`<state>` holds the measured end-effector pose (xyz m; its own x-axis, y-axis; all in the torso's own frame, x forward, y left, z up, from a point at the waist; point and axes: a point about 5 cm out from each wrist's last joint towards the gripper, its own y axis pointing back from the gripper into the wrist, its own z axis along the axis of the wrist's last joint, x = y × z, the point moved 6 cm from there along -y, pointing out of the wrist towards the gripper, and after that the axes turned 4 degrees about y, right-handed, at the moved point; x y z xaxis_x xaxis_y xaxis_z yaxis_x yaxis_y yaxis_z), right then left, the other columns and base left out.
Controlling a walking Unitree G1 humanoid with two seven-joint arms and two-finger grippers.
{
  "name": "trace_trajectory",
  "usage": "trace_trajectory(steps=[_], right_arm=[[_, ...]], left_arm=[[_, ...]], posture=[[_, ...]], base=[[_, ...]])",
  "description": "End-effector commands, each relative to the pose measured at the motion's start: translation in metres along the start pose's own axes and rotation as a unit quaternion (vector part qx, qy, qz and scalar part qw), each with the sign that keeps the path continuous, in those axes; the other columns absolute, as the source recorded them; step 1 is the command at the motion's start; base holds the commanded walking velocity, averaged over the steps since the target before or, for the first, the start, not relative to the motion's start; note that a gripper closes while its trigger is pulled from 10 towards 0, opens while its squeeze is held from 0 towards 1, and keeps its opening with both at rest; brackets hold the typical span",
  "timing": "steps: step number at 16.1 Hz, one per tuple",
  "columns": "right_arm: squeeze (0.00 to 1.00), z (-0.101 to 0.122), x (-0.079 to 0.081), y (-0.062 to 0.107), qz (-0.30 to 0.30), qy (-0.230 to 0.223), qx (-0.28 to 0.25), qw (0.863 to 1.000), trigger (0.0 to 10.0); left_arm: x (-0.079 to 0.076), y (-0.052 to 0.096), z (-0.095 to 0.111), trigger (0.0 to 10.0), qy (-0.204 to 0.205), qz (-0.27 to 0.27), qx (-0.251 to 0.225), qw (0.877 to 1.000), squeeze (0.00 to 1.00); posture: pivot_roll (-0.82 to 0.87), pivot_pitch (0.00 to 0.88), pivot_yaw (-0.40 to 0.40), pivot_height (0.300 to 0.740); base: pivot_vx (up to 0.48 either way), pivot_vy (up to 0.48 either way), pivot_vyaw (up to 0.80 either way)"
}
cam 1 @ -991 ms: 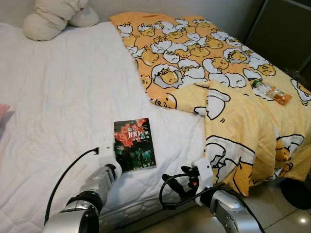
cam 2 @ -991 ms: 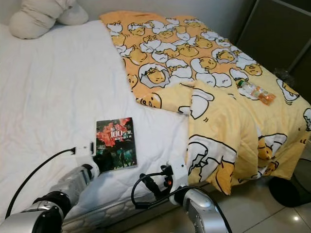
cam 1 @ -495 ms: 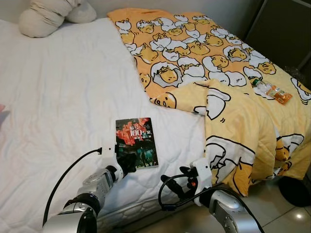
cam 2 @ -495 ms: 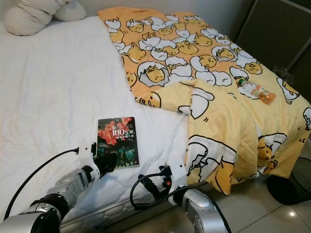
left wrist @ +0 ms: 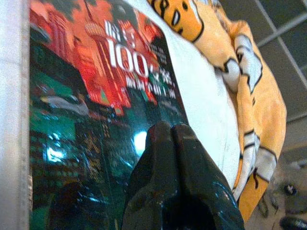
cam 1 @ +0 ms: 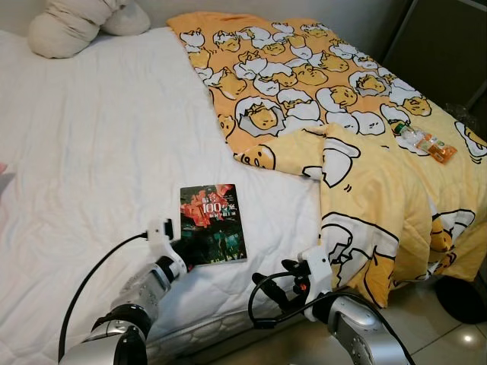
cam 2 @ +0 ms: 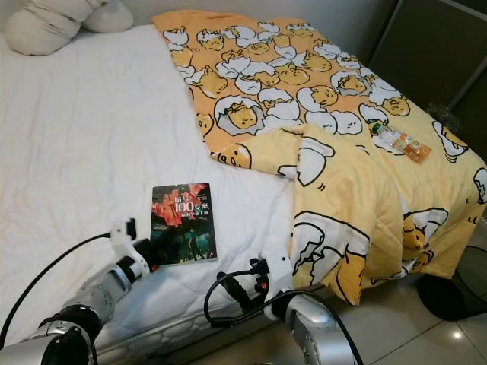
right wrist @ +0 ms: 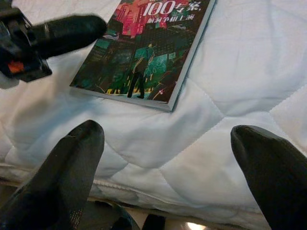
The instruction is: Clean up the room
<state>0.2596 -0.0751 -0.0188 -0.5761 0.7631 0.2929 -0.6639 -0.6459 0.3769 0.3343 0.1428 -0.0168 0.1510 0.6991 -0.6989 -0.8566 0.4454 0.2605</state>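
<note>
Barely started — book (cam 1: 212, 234) lower centre on white mattress (cam 1: 99, 167), left gripper (left wrist: 175, 158) pinched closed above its cover, holding nothing; right gripper (right wrist: 168, 158) spread wide, empty; bottle (cam 1: 424, 143) untouched on crumpled blanket (cam 1: 365, 198).

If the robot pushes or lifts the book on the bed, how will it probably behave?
The book looks thin with a glossy cover, so it may flex and slip a little under the shut left gripper. It lies flat on the soft white mattress, so a push would likely slide it, not roll or tip it. It probably is light.
</note>
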Motion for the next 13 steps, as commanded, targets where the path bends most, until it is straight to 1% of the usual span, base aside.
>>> trace_trajectory(steps=[1,2,3,4,5,6,7,8,9,11,12,13], right_arm=[[0.00,0.001,-0.003,0.000,0.001,0.007,0.003,1.000,10.0],[0.00,0.003,-0.004,-0.001,-0.001,0.015,0.002,1.000,10.0],[0.00,0.005,-0.005,0.000,-0.004,0.019,0.000,1.000,10.0],[0.00,0.008,-0.009,0.001,-0.019,0.035,-0.008,0.999,10.0],[0.00,0.013,-0.020,0.002,-0.056,0.074,-0.015,0.996,10.0],[0.00,0.015,-0.024,0.002,-0.070,0.089,-0.019,0.993,10.0],[0.00,0.018,-0.028,0.001,-0.086,0.080,-0.028,0.993,10.0],[1.00,0.018,-0.026,-0.004,-0.084,0.036,-0.036,0.995,10.0],[1.00,0.021,-0.025,-0.007,-0.078,0.015,-0.048,0.996,10.0],[1.00,0.025,-0.024,-0.012,-0.071,0.007,-0.056,0.996,10.0],[1.00,0.026,-0.024,-0.013,-0.072,0.012,-0.056,0.996,10.0],[1.00,0.028,-0.025,-0.014,-0.072,0.022,-0.057,0.996,10.0]], left_arm=[[-0.008,-0.006,0.007,0.0,0.004,-0.015,-0.010,1.000,0.00],[-0.005,-0.005,0.014,0.0,-0.053,-0.003,-0.011,0.999,0.00],[0.000,-0.003,0.020,0.0,-0.107,0.021,-0.012,0.994,0.00],[0.008,-0.001,0.031,0.0,-0.239,0.061,-0.003,0.969,0.00],[0.015,0.003,0.045,3.4,-0.354,0.101,0.000,0.930,0.19],[0.019,0.006,0.053,4.4,-0.386,0.122,-0.008,0.914,0.78],[0.024,0.010,0.065,9.5,-0.408,0.149,-0.025,0.900,1.00],[0.031,0.015,0.071,10.0,-0.401,0.179,-0.039,0.898,1.00],[0.034,0.018,0.070,10.0,-0.393,0.192,-0.044,0.898,1.00],[0.035,0.021,0.064,10.0,-0.379,0.201,-0.056,0.901,1.00],[0.033,0.020,0.062,10.0,-0.386,0.195,-0.059,0.900,1.00],[0.025,0.019,0.050,10.0,-0.418,0.173,-0.054,0.890,1.00]], posture=[[0.06,0.000,-0.074,0.740],[0.06,0.000,-0.074,0.740],[0.06,0.000,-0.074,0.740],[0.06,0.000,-0.077,0.740],[0.06,0.000,-0.077,0.740],[0.06,0.000,-0.077,0.740],[0.06,0.000,-0.077,0.740],[0.07,0.000,-0.059,0.740],[0.07,0.000,-0.059,0.740],[0.09,0.000,-0.060,0.740],[0.09,0.000,-0.060,0.740],[0.10,0.000,-0.067,0.740]], base=[[0.000,0.000,0.00],[0.000,0.000,0.00],[0.000,0.000,0.00],[0.000,0.000,0.00],[0.000,0.000,0.00],[0.000,0.000,0.00],[0.000,0.000,0.00],[0.000,0.000,0.00],[0.000,0.000,0.00],[0.000,0.000,0.00],[0.000,0.000,0.00],[0.000,0.000,0.00]])
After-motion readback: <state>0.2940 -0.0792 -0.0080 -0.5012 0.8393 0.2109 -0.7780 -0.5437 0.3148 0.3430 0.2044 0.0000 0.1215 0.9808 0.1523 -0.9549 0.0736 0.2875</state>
